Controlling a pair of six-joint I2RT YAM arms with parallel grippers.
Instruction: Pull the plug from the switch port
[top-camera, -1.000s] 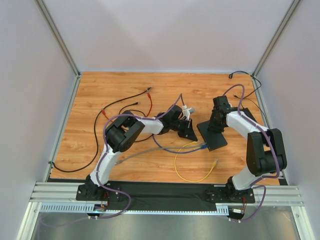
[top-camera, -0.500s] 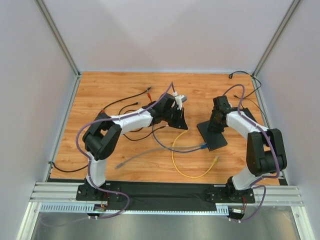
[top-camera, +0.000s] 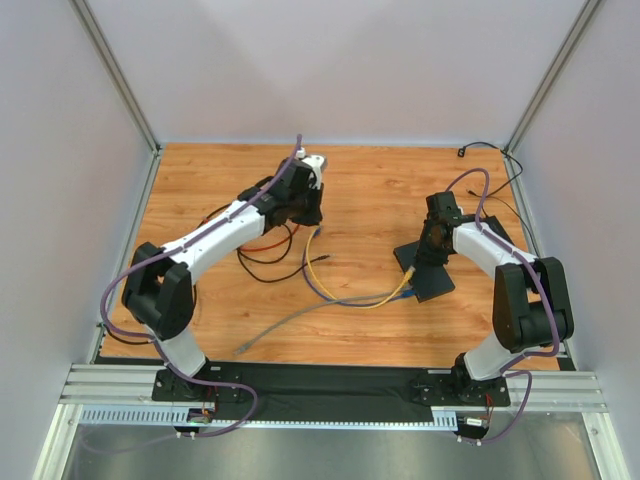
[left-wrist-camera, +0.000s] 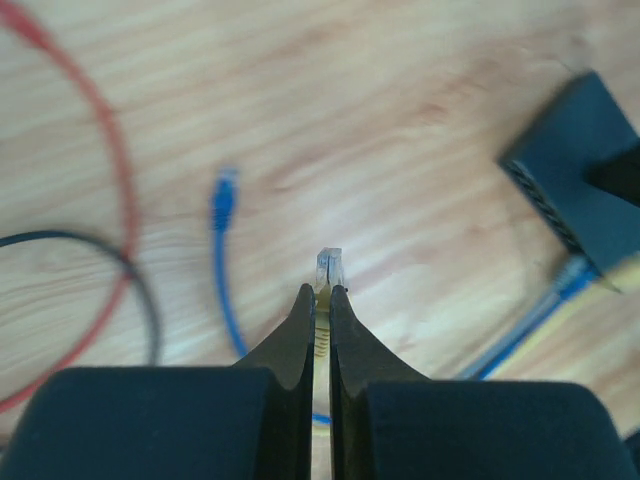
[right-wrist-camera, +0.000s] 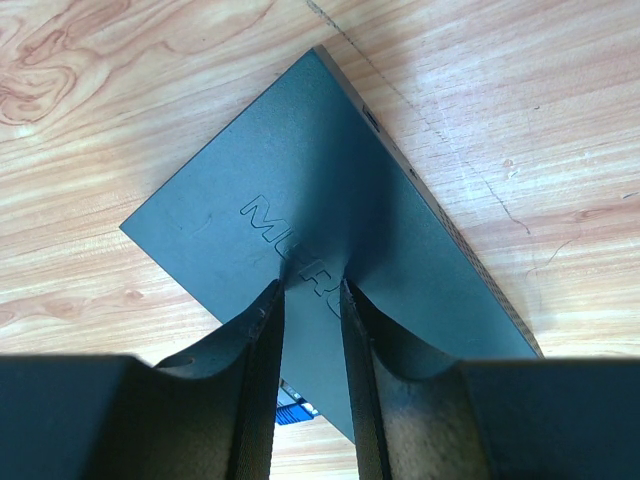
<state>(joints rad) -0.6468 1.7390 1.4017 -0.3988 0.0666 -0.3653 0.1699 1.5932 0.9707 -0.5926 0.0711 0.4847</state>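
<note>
The left pincer (left-wrist-camera: 322, 290) is clenched on a yellow cable (top-camera: 310, 255) just behind its clear plug (left-wrist-camera: 328, 268), and the plug's tip pokes out past the fingertips, above the bare wood of the counter (top-camera: 370, 190). In the top view this arm reaches out toward 1 o'clock on the counter. The plug is well apart from the flat black switch box (right-wrist-camera: 300, 150), which lies over at about 3 o'clock. From the pincer the yellow cable drops toward 6 o'clock, then curves across to the box's 9 o'clock edge. There its other end lies beside the end of a blue cable (left-wrist-camera: 540, 320), right against the edge. Whether either of those ends is seated in a switch port cannot be told from these views. The right pincer (right-wrist-camera: 310, 287) is released partway, its two fingertips a little apart and set down on the top face of the box, over raised lettering, with nothing gripped between them. In the left wrist view a second blue cable end (left-wrist-camera: 227, 185) lies loose on the wood at 10 o'clock from the plug. A red cable (left-wrist-camera: 110, 170) and a black cable (left-wrist-camera: 100, 245) arc further out toward 9 o'clock. A grey cable (top-camera: 290, 325) trails toward 7 o'clock on the counter.
</note>
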